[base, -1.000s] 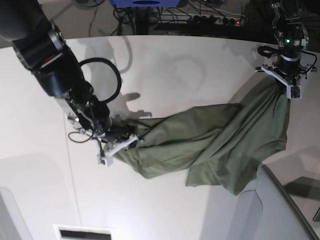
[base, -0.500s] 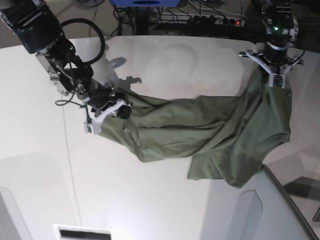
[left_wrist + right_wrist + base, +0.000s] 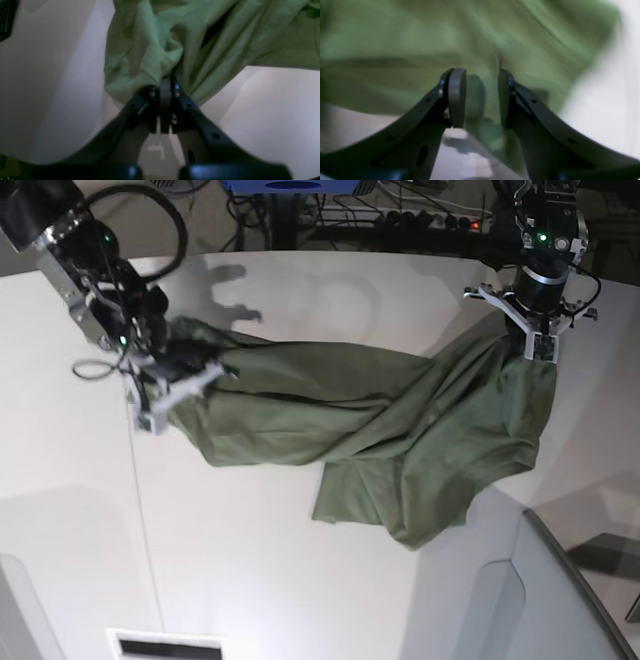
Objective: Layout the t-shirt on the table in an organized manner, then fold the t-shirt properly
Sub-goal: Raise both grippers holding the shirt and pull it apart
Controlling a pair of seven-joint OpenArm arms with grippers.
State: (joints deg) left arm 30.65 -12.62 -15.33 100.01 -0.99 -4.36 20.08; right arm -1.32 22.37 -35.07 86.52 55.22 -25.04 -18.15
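Observation:
The olive-green t-shirt (image 3: 400, 440) lies twisted and stretched across the white table (image 3: 300, 580), slung between both grippers. In the base view my left gripper (image 3: 535, 340) is at the far right, shut on a bunched edge of the shirt. The left wrist view shows its fingers (image 3: 165, 85) pinched together in the cloth (image 3: 155, 42). My right gripper (image 3: 175, 390) is at the shirt's left end. In the blurred right wrist view that gripper (image 3: 480, 95) has its jaws apart, with green cloth (image 3: 480, 37) behind and between them, lying against the right finger.
A grey-white curved panel (image 3: 520, 600) rises at the near right corner. Cables and a power strip (image 3: 430, 220) lie beyond the table's far edge. A thin seam line (image 3: 140, 510) runs down the left of the table. A white slotted plate (image 3: 165, 645) sits at the bottom.
My right gripper has travelled up and to the left, dragging the shirt's end with it, and its jaws have widened. The left gripper shifted slightly left and away. The shirt is drawn out longer.

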